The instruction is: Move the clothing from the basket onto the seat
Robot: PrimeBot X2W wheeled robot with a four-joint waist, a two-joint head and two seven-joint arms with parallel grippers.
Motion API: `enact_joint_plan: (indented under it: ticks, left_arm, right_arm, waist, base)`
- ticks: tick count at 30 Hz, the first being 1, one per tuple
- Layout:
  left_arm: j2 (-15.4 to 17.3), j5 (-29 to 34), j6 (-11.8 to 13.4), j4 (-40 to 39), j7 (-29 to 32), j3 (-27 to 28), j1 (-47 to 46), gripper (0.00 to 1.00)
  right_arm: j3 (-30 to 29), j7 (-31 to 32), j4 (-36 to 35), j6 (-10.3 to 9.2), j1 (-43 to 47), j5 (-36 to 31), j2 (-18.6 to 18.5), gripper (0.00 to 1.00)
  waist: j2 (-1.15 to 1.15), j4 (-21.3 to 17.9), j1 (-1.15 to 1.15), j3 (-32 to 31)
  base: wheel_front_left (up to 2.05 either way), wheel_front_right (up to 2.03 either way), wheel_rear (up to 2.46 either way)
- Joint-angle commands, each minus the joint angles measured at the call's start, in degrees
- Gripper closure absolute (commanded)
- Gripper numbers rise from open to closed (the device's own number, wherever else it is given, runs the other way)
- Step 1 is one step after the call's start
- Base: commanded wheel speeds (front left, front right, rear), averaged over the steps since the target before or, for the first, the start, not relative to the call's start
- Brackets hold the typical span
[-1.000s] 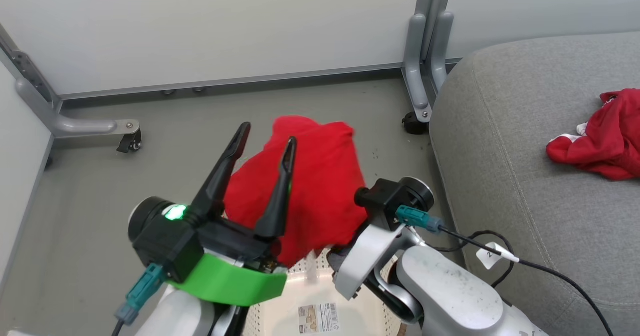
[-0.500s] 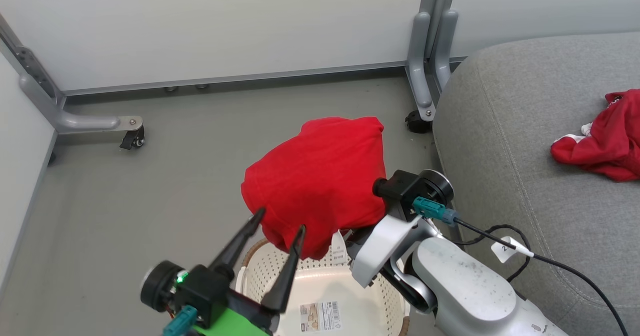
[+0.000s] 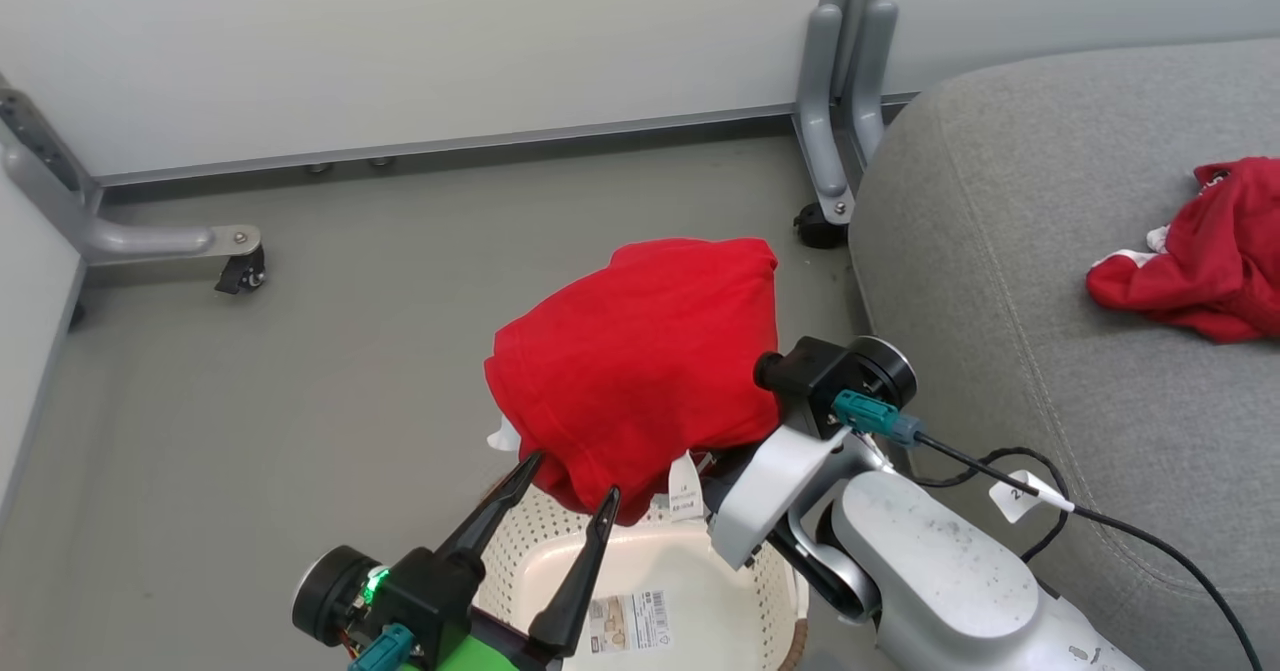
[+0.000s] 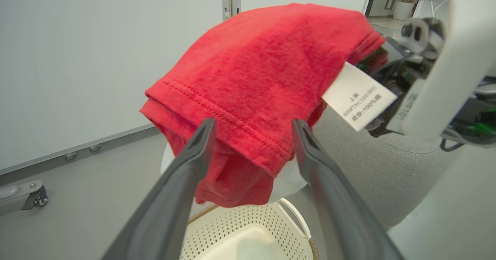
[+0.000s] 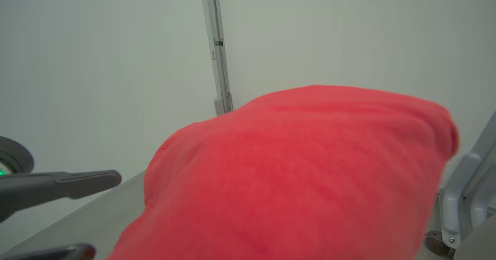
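Red garment [image 3: 640, 351] draped over right tool [image 3: 810, 376], clamped shut on it, above basket [image 3: 770, 591]; left tool [image 3: 573, 475] spread apart

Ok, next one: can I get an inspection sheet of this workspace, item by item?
Surface: grey floor; the basket stands on it beside the seat.
Job's things: lifted garment hangs from the right gripper above the basket; second garment lies on the seat.
Clutter: nothing seen.
Grippers: left gripper open, tips near the lifted garment's hem; right gripper shut on it, fingers hidden by cloth.
Cables: black cable runs from behind the right gripper past the seat's edge.
Surroundings: pale wall panels; grey frame legs on castors.
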Motion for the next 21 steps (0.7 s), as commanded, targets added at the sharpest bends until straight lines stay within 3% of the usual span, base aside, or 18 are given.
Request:
enact_joint_plan:
  ticks: [1, 21]
  left_arm:
    - [0.38, 0.2, 0.0, 0.2, 0.17, 0.01, -1.0, 0.0]
    - [2.16, 2.8, -2.23, 0.03, 4.56, -1.67, -8.27, 0.0]
  right_arm:
    - [-0.37, -0.07, 0.16, 0.0, -0.11, -0.32, -0.34, 1.0]
    - [-8.75, -1.81, 1.69, 0.0, -2.44, -1.09, -0.22, 1.0]
  waist:
    - [0.0, -1.28, 0.0, 0.69]
    - [0.0, -21.15, 0.0, 11.43]
  base:
    - [0.0, 0.0, 0.0]
    - [0.0, 0.0, 0.0]
